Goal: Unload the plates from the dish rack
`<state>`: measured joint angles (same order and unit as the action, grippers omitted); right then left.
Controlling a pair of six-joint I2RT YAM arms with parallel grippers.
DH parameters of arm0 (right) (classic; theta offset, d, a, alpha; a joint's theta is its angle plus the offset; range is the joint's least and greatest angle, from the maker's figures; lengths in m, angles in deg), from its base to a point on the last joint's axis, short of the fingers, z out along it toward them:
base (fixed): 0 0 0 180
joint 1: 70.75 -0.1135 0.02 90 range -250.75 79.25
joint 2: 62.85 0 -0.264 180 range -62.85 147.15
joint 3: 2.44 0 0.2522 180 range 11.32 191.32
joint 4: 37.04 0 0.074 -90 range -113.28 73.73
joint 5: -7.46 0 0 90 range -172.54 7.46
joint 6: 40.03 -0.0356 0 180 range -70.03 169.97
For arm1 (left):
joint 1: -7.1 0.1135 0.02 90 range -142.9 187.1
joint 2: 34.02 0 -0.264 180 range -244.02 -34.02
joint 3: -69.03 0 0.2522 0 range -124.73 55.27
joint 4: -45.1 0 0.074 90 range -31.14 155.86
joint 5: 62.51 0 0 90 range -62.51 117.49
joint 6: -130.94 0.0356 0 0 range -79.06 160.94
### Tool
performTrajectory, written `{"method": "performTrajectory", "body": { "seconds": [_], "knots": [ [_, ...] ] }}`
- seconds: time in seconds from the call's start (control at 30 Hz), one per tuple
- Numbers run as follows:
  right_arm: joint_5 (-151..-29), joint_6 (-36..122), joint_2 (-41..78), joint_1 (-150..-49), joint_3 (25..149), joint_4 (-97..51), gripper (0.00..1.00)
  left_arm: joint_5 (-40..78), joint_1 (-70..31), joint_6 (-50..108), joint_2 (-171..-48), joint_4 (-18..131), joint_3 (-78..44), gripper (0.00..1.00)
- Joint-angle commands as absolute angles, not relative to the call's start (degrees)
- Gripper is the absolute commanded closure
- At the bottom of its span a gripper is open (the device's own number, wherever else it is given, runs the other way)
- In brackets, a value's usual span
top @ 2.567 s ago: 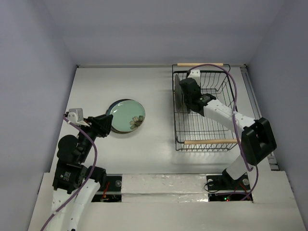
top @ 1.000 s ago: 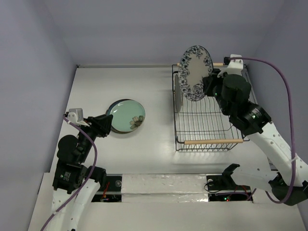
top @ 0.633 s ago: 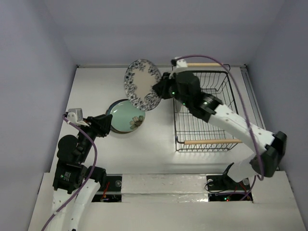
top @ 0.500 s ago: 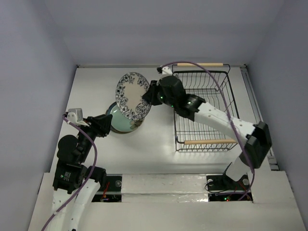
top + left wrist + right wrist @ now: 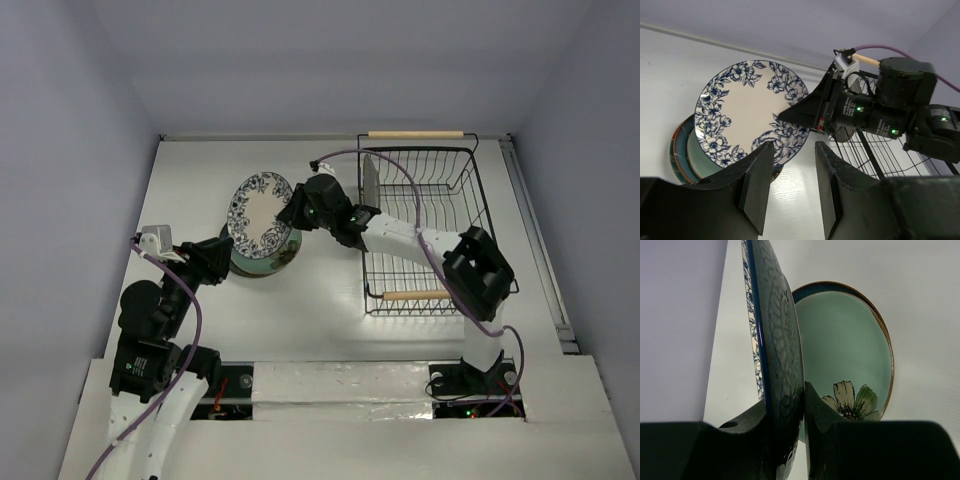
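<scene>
right gripper (image 5: 293, 210): clamped on rim of blue-flowered plate (image 5: 258, 215), plate tilted over green plate (image 5: 845, 355) left of rack (image 5: 455, 165) | left gripper (image 5: 793, 150): fingers narrowly apart, empty, beside green plate

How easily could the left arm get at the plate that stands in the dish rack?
Probably not easily. That plate stands upright at the dish rack's left side, and the right arm, holding the blue-patterned plate over the stack, stretches across the path from the left tool.

Top view looks down from behind; both wrist views closely share the blue-rimmed plate (image 5: 258, 212).
</scene>
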<state>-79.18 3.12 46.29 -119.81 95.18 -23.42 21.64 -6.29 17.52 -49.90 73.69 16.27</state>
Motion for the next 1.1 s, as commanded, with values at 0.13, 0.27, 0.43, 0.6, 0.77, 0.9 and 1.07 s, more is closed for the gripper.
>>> {"method": "performTrajectory", "body": {
  "seconds": [0.13, 0.27, 0.43, 0.6, 0.77, 0.9, 1.07],
  "knots": [
    [-82.1, -7.2, 48.4, -120.2, 96.7, -43.2, 0.98, 21.3, -6.1, 17.3, -49.4, 71.1, 16.3, 0.64],
    [-84.6, -10.5, 50.2, -120.2, 94.7, -46.3, 0.94, 21.3, -6.1, 17.3, -49.4, 71.0, 16.3, 0.65],
    [-83.9, -11.6, 50.4, -120.2, 90.7, -48.0, 0.87, 21.3, -6.1, 17.3, -49.3, 71.0, 16.3, 0.64],
    [-83.9, -11.4, 50.7, -120.2, 89.5, -47.9, 0.77, 21.3, -6.1, 17.2, -49.3, 71.0, 16.4, 0.65],
    [-83.3, -8.6, 49.9, -120.8, 89.5, -44.3, 0.61, 21.5, -6.1, 17.2, -49.3, 71.2, 16.3, 0.64],
    [-82.9, -4.7, 49.0, -121.4, 90.1, -40.2, 0.41, 21.5, -6.1, 17.2, -49.2, 71.1, 16.3, 0.64],
    [-78.5, 1.4, 48.7, -123.0, 93.9, -30.3, 0.16, 21.4, -6.1, 17.2, -49.1, 71.1, 16.3, 0.64]
  ]
}}
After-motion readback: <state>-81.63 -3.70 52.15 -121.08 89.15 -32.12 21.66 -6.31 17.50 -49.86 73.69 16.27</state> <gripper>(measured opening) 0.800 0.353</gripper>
